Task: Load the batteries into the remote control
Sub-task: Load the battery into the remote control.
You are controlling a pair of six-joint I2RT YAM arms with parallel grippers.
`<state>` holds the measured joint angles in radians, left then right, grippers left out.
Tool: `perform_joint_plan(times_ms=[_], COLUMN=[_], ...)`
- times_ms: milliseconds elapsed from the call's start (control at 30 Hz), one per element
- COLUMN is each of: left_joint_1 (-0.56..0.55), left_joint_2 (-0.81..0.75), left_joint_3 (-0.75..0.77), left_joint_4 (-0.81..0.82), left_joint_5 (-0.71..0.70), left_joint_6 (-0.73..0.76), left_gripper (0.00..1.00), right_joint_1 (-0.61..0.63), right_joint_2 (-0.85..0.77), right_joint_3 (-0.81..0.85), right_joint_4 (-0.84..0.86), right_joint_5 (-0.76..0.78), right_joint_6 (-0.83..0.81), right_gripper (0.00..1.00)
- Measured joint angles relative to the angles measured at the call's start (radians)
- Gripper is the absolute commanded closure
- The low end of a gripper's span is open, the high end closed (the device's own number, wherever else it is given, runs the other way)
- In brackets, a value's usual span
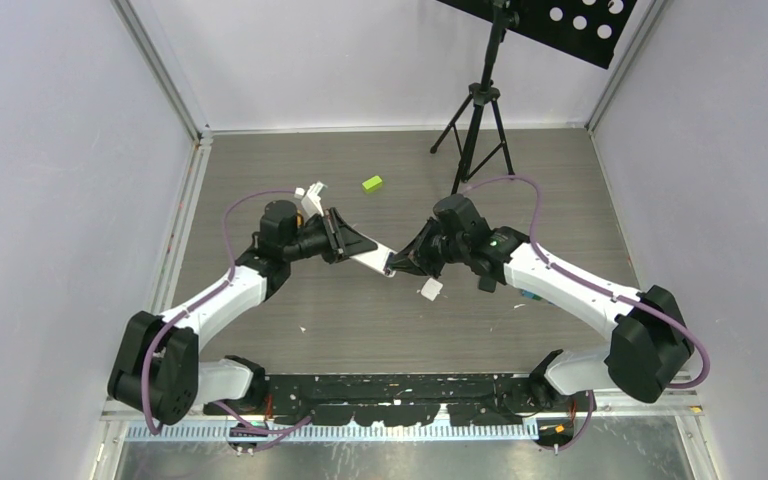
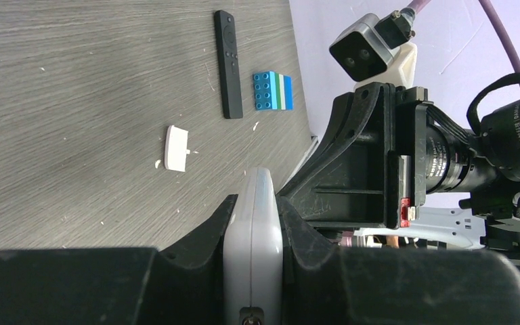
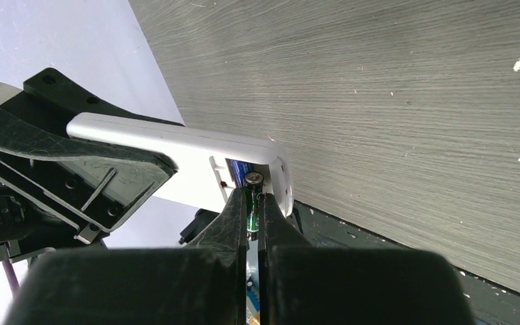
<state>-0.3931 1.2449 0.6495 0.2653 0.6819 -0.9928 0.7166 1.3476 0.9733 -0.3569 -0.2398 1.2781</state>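
My left gripper (image 2: 254, 203) is shut on the white remote control (image 2: 253, 233), clamping it edge-on above the table. In the top view the remote (image 1: 370, 258) points toward my right gripper (image 1: 403, 262). The remote's open battery bay faces the right wrist view, with a blue battery (image 3: 240, 167) lying inside the remote (image 3: 176, 156). My right gripper (image 3: 251, 198) is shut on a green battery (image 3: 251, 211), and the battery's metal end sits at the mouth of the bay. The other batteries are out of view.
A white battery cover (image 1: 430, 290) (image 2: 176, 147) lies on the table under the grippers. A black remote (image 2: 228, 64) and a blue, green and white block (image 2: 272, 91) lie beyond it. A green block (image 1: 372, 183) and a tripod (image 1: 475, 120) stand at the back.
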Motion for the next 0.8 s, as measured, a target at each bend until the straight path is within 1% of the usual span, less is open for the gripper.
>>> perform_joint_plan(times_ms=[100, 233, 300, 800], left_joint_1=[0.001, 0.001, 0.001, 0.009], left_joint_2=[0.008, 0.008, 0.008, 0.047], left_joint_3=[0.000, 0.000, 0.000, 0.014], left_joint_4=[0.008, 0.013, 0.014, 0.006], left_joint_5=[0.002, 0.010, 0.019, 0.072], left_joint_6=[0.004, 0.013, 0.020, 0.032], left_gripper=[1.00, 1.00, 1.00, 1.00], right_joint_1=[0.002, 0.002, 0.003, 0.009], right_joint_2=[0.003, 0.003, 0.003, 0.003], right_joint_3=[0.000, 0.000, 0.000, 0.000], right_joint_4=[-0.003, -0.003, -0.003, -0.003], right_joint_5=[-0.002, -0.006, -0.009, 0.003], right_joint_6=[0.007, 0.016, 0.019, 0.020], right_gripper=[0.91, 0.77, 0.73, 0.64])
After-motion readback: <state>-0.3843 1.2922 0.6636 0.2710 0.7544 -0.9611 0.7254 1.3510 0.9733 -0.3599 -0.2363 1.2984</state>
